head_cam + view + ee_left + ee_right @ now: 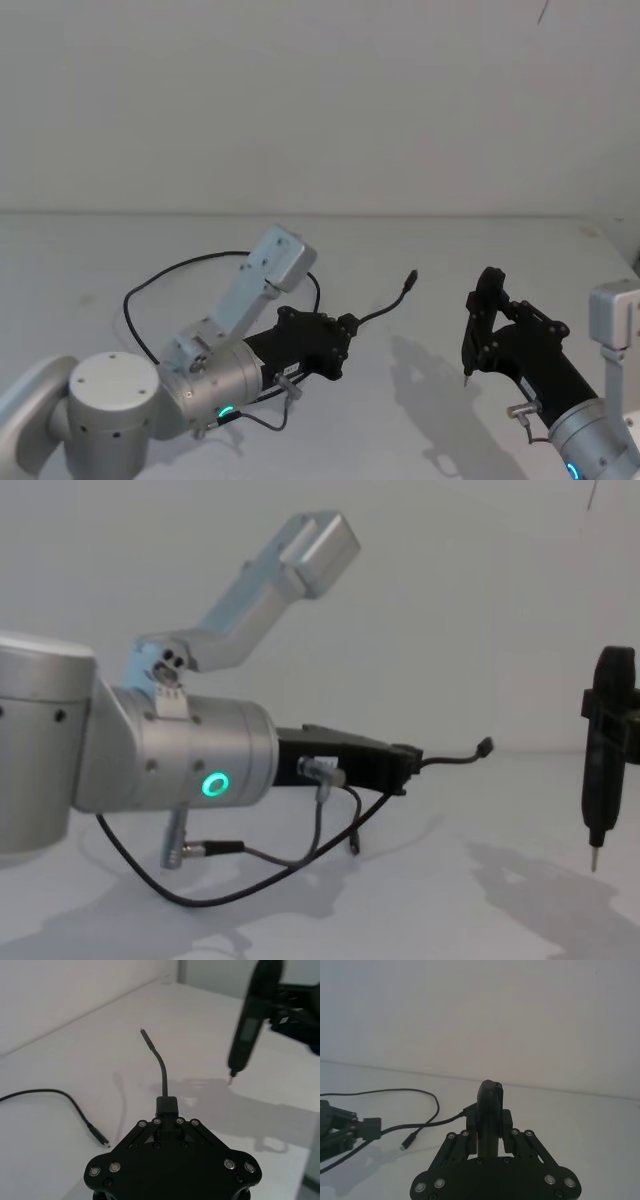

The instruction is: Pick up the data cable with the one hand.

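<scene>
The left gripper is seen low over the white table, reaching forward and toward the right from the fat silver cylinder with the green ring. Its jaws are pressed together on the data cable, pinched a little way behind one plug end – this is plainest in the left wrist view, where the cable is gripped between the fingertips of the left gripper.

From the fingertips the cable's short free end is carried out ahead of the fingers, curving upward and ending in a small plug held in the air, clear of the table. In the chest view the same free end is shown jutting from the left gripper, with a shadow cast on the table below. The rest of the cord is laid in a wide loop on the table behind and to the left of the arm, and another plug end is rested on the surface just beside the gripper. A short grey lead with silver plugs is hung under the wrist.

The right gripper is held apart on the right, above the table – its fingers are closed around a slim black tool with a pointed metal tip, held nearly upright with the tip down and clear of the surface. In the right wrist view the tool is seen clamped between the pads of the right gripper.
</scene>
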### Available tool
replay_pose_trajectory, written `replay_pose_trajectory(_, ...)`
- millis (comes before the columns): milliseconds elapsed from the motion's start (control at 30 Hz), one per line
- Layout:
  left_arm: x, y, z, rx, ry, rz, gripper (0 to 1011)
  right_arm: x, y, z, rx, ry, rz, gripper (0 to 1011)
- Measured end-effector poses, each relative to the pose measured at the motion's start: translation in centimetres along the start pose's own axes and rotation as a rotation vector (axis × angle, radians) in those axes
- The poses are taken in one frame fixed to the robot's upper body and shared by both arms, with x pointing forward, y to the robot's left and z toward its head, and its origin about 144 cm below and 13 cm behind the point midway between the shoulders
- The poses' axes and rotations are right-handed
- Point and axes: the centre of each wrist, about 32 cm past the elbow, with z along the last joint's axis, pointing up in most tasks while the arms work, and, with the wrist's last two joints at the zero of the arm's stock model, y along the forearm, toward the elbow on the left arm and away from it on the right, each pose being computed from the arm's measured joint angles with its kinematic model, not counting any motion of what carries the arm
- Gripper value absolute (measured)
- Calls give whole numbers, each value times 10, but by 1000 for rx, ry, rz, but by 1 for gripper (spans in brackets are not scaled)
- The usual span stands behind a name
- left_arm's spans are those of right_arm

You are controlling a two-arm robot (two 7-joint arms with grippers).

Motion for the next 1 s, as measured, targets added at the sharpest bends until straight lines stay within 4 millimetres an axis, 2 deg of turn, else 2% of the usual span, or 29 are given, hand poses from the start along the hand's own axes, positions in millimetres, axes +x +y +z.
replay_pose_trajectory(667,36,43,3,-34,3,-277,0,0,1,1,5,1,-1,279)
replay_pose_trajectory(1000,43,62,-4,-24,4,-311,0,-4,7,17,83,3,-4,279)
